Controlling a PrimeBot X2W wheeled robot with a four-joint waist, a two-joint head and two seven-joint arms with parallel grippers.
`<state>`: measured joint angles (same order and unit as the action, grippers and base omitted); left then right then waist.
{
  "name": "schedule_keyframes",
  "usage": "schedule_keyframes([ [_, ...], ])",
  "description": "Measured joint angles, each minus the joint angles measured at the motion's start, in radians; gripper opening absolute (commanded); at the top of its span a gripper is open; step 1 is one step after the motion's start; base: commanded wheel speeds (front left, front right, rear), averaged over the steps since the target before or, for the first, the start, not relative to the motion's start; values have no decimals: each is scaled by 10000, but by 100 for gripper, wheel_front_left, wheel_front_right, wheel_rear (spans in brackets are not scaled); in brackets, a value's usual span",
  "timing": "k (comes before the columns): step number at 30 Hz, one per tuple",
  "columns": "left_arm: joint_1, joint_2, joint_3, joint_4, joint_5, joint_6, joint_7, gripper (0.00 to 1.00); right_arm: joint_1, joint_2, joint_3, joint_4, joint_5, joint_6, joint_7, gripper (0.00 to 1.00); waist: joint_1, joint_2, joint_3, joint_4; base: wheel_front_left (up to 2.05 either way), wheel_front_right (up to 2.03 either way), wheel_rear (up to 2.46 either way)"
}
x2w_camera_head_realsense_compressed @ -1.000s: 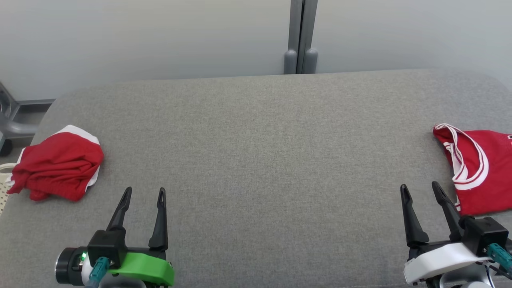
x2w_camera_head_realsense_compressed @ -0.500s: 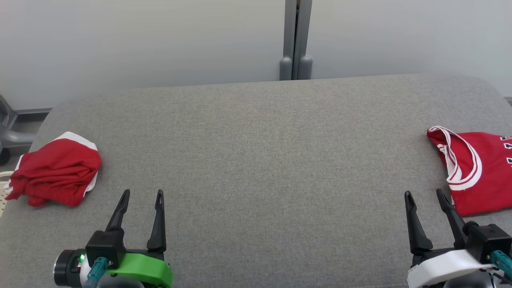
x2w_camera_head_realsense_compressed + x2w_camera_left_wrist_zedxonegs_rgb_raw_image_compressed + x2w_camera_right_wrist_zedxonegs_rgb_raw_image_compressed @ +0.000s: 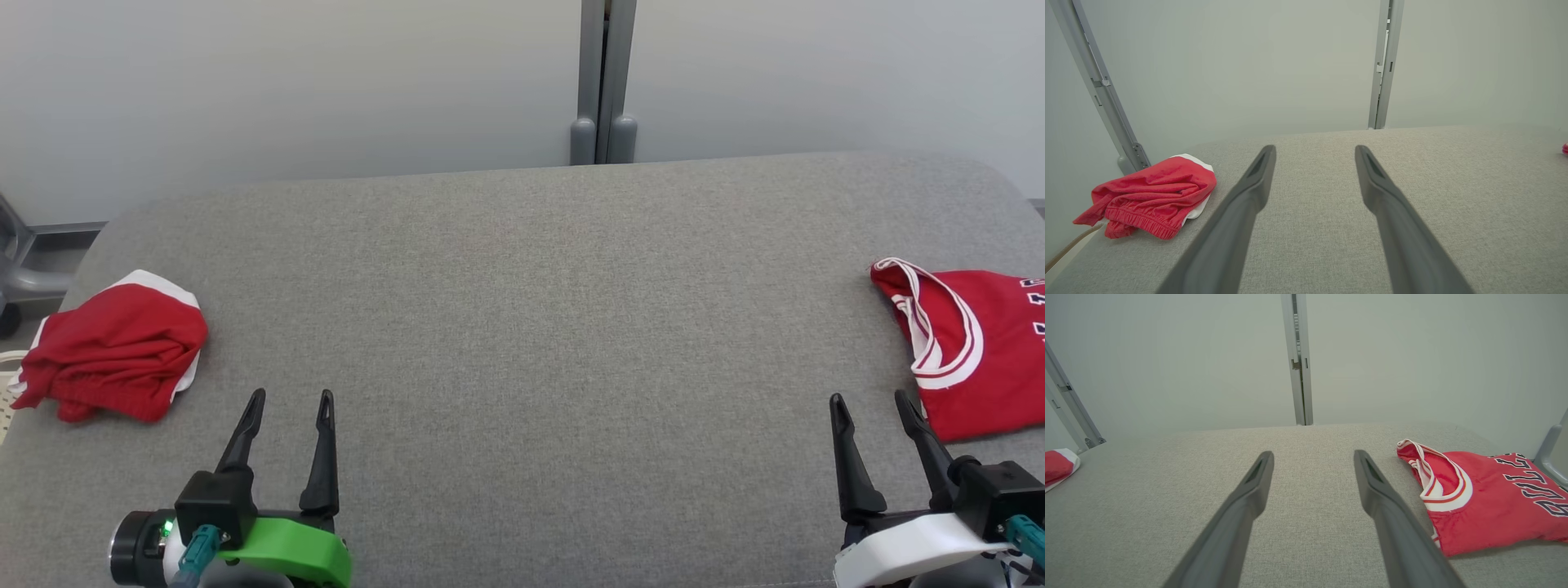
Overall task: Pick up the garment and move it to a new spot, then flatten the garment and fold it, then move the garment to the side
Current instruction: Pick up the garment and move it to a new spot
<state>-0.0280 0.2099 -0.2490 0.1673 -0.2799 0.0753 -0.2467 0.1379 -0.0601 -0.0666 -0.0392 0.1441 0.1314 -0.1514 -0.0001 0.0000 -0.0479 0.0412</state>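
My left pincer [image 3: 293,396] and right pincer [image 3: 869,398] both hang spread wide over the near edge of the grey surface [image 3: 531,327], gripping nothing. A red jersey [image 3: 976,351] lies flat and looks folded at the far right, just beyond my right pincer, so I judge that one finished and set aside. Red shorts [image 3: 114,347] sit crumpled at the far left edge, near my left pincer but apart from it. If they are my garment, everything is left: lifting, moving, flattening, folding, shifting aside.
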Motion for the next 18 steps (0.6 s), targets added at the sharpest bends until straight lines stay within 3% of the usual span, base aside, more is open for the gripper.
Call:
schedule_keyframes([
  [9,-60,-17,-105,4,-15,44,-6,100,69,29,-115,-90,-59,0,6,100,1,0,-40,302,0,0,0],
  [18,-233,17,-38,-38,-17,165,-52,100,208,69,209,-288,-35,0,6,100,1,0,-105,1508,0,0,0],
])
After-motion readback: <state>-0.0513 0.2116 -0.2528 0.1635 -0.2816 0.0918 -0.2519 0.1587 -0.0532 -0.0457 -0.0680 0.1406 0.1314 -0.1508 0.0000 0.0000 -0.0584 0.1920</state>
